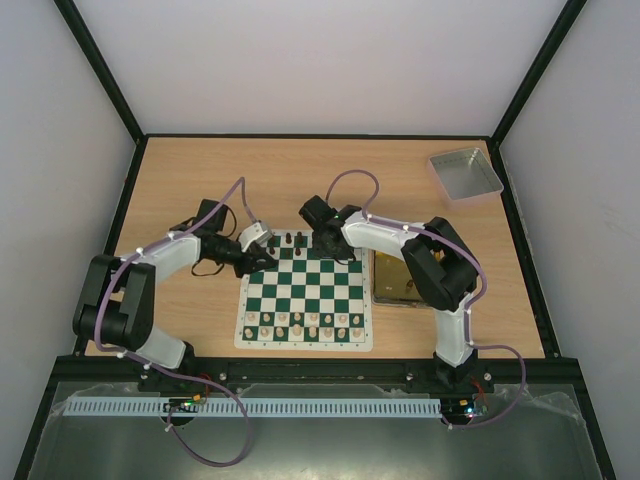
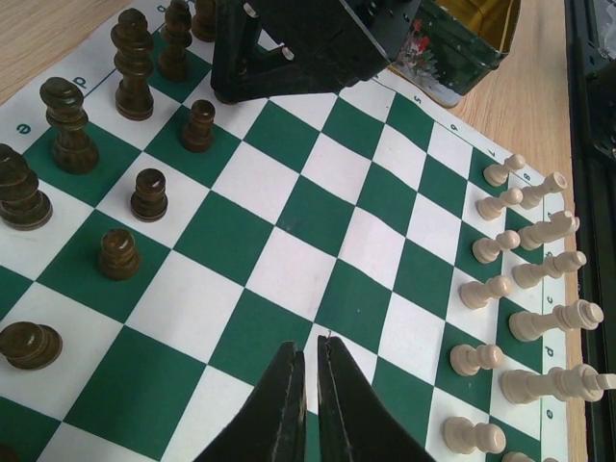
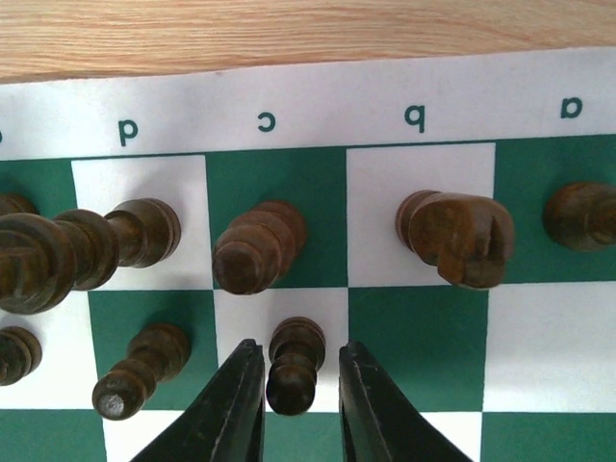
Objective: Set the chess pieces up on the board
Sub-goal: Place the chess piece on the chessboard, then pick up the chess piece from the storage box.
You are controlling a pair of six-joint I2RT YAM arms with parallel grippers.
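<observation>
**Right pincer**: the jaws stand narrowly parted on either side of a dark pawn. A sliver of gap shows at each flank, so the pawn is not squeezed. The pawn stands upright on a white square of the board, in the second row from the far edge.

**Back row, beyond that pawn:** the other dark pieces stand along the lettered white border. They include a knight on a white square to the right and taller turned pieces to the left. A second pawn stands on the green square left of the jaws.

**Left pincer**: the fingers lie closed together with only a hairline slit between them and hold nothing. It hangs over the left part of the board, near the dark side. The tips do not touch the mat.

**Near edge of the board:** the pale pieces stand in two rows.

**Surroundings:** the board lies flat at the middle of the wooden table. A gold tin lies just beside its right edge. A grey tray sits well apart at the far right corner.
</observation>
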